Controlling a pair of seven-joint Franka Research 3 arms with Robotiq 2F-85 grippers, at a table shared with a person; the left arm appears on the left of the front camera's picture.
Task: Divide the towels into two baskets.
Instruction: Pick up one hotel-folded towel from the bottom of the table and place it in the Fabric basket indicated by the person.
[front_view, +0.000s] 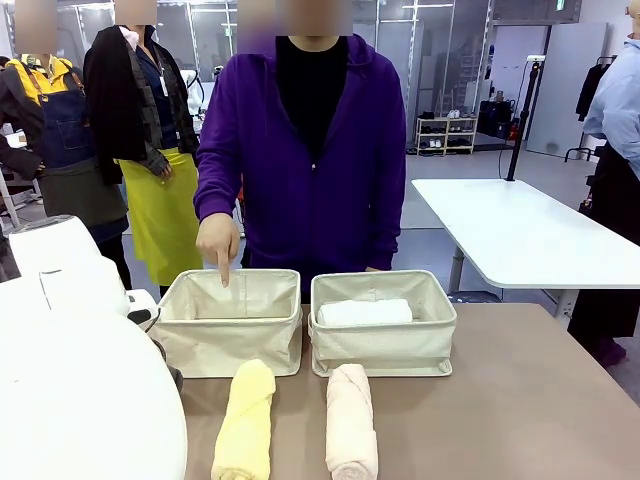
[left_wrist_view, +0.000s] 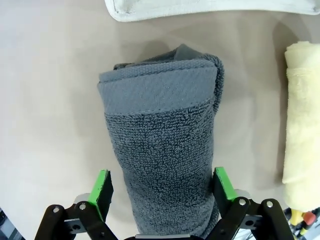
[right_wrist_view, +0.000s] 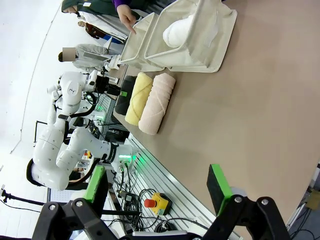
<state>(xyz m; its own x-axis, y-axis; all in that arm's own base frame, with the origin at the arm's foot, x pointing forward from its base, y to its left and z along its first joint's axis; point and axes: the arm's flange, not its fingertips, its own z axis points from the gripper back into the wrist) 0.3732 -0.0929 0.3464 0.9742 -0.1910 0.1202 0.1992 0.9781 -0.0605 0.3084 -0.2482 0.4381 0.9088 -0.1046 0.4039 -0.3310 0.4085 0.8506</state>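
Has only the white cloth roll (front_view: 365, 312) in one cream canvas basket (front_view: 385, 352); leaves pale yellow roll (front_view: 247, 420), peach roll (front_view: 351, 420), dark grey roll (left_wrist_view: 160, 150) out; jaws apart on left gripper (left_wrist_view: 163, 187), right gripper (right_wrist_view: 157, 182).

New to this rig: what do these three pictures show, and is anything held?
A two-armed white robot shares a table with a person. The front camera shows two cream canvas baskets: the person's hand points into the left basket, a white towel roll lies in the right basket, and a pale yellow roll and a pale peach roll lie before them. The left wrist camera shows the left gripper open astride a dark grey towel roll, not clamped. The right gripper, in its own wrist camera, hangs open above the table. Nothing is held.
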